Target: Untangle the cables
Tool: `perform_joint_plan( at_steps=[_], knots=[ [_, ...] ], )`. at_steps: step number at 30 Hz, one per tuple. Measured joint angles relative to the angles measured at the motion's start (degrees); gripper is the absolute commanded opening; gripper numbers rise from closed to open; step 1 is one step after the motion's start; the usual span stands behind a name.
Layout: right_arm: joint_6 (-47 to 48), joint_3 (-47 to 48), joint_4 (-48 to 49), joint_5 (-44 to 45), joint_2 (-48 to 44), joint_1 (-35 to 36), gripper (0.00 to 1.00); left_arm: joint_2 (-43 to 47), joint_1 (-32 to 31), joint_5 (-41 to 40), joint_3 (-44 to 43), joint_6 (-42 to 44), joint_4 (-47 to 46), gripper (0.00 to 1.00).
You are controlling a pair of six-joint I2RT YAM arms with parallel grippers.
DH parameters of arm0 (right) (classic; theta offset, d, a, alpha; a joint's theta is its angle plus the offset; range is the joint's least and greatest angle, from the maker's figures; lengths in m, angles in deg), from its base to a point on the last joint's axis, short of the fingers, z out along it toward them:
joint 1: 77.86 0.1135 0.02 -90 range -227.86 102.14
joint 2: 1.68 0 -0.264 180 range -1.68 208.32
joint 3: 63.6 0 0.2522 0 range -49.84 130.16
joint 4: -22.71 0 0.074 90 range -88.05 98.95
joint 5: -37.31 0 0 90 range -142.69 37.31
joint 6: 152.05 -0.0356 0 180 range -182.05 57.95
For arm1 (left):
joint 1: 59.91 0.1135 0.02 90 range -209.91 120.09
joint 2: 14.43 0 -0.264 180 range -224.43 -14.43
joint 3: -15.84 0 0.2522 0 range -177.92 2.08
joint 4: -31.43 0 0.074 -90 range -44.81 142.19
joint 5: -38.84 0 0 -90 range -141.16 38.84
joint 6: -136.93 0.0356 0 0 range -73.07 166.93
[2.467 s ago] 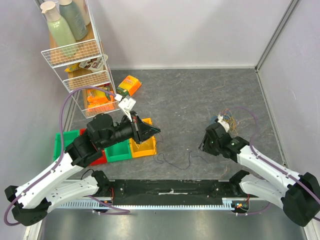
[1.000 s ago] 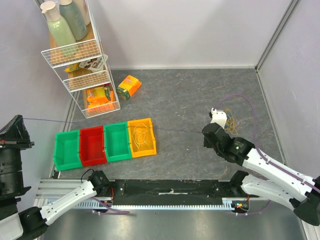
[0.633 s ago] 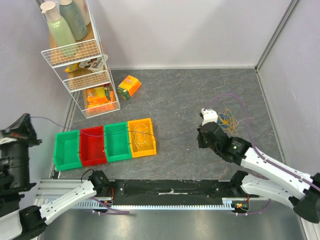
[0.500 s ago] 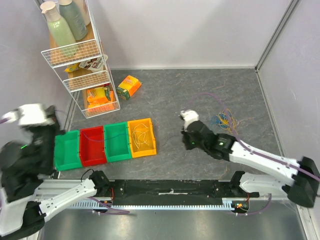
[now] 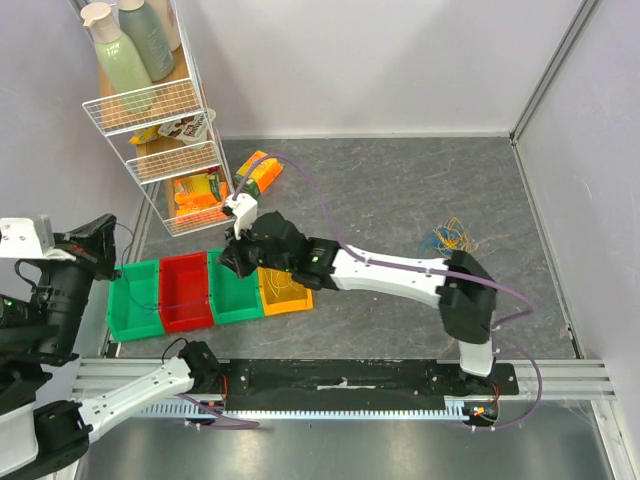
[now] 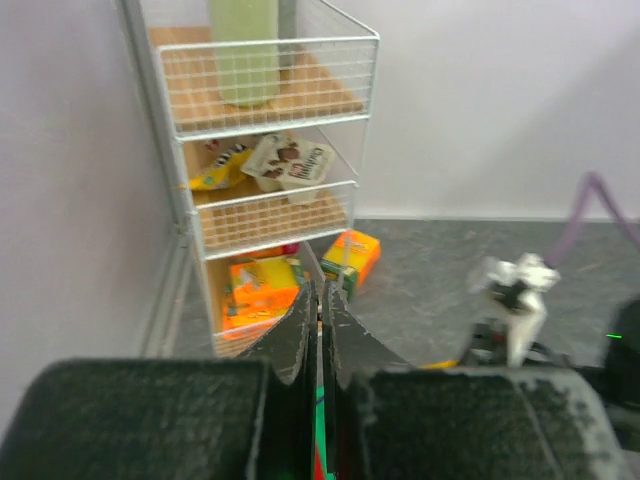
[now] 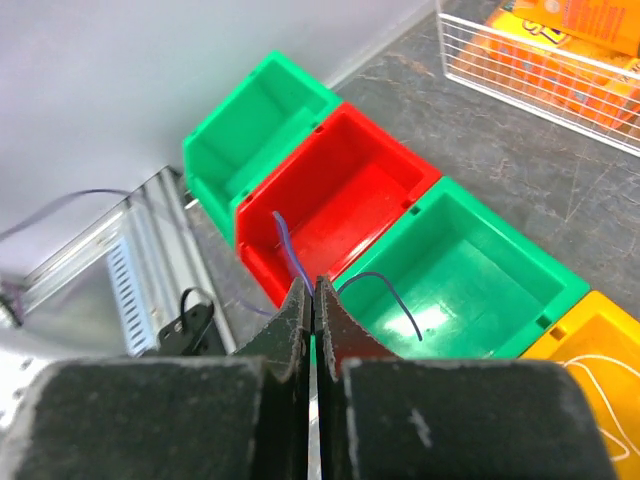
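Jaws of the right gripper (image 7: 313, 290) are clenched on a thin, flexible violet-blue wire (image 7: 376, 274). One free end rises ahead of the fingertips over the red plastic bin (image 7: 340, 205). The other end arcs to the right of them over the adjacent green plastic bin (image 7: 480, 270). A yellow plastic bin (image 7: 590, 345) holding pale wire loops (image 5: 286, 286) lies further right. The bunch of thin yellow, orange and blue cables (image 5: 452, 238) lies on the grey table (image 5: 380, 190), well apart from this gripper, near its arm's elbow. The left gripper (image 6: 320, 295) is raised, jaws pressed together; whether it pinches anything cannot be told. A white wire shelf rack (image 6: 265, 120) stands ahead of it.
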Motion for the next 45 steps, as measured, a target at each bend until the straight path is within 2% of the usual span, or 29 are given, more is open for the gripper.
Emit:
perform_joint_plan(
  at_steps=[2, 5, 10, 14, 18, 23, 26, 29, 35, 40, 45],
  knots=[
    [-0.31, 2.89, 0.35, 1.88, 4.02, -0.02, 0.00, 1.31, 0.07, 1.97, 0.63, -3.10, -0.11, 0.02],
    [-0.66, 3.72, 0.72, 5.07, 8.26, 0.00, 0.00, 1.27, 0.07, 4.50, 7.91, -6.93, 0.15, 0.02],
    [-1.25, 2.84, -0.39, 10.10, 13.22, 0.00, 0.00, -4.50, 0.04, 10.14, 16.00, -10.93, 3.04, 0.02],
    [-1.95, 1.75, -1.07, 11.47, 13.77, 0.00, 0.00, -6.51, 0.04, 15.65, 13.25, -12.17, 2.12, 0.02],
    [-2.82, 1.75, -1.01, 12.70, 13.92, 0.00, 0.00, -8.55, 0.04, 18.53, 3.54, -12.50, -1.44, 0.02],
    [-3.98, 0.39, -1.27, 14.12, 14.36, 0.00, 0.00, -10.16, 0.07, 16.02, 3.04, -12.22, -7.28, 0.02],
    [-4.55, -1.07, -1.51, 14.43, 14.36, -0.07, 0.00, -12.63, 0.04, 11.67, 7.06, -9.79, -11.82, 0.02],
    [-5.25, -1.64, -0.98, 14.43, 14.25, -0.26, 0.00, -14.78, 0.94, 5.53, 14.84, -4.68, -18.97, 0.02],
    [-6.49, -1.84, -0.70, 13.84, 14.23, -0.42, 0.02, -17.16, 9.55, 4.59, 26.40, -2.58, -22.82, 0.01],
    [-6.84, -2.89, -0.17, 12.13, 13.53, -0.44, 0.06, -18.23, 17.64, 8.17, 28.09, -5.60, -22.73, 0.02],
    [-6.91, -3.96, -0.24, 9.90, 12.48, -0.44, 0.07, -18.53, 21.66, 12.57, 27.67, -7.65, -22.34, 0.02]
  ],
)
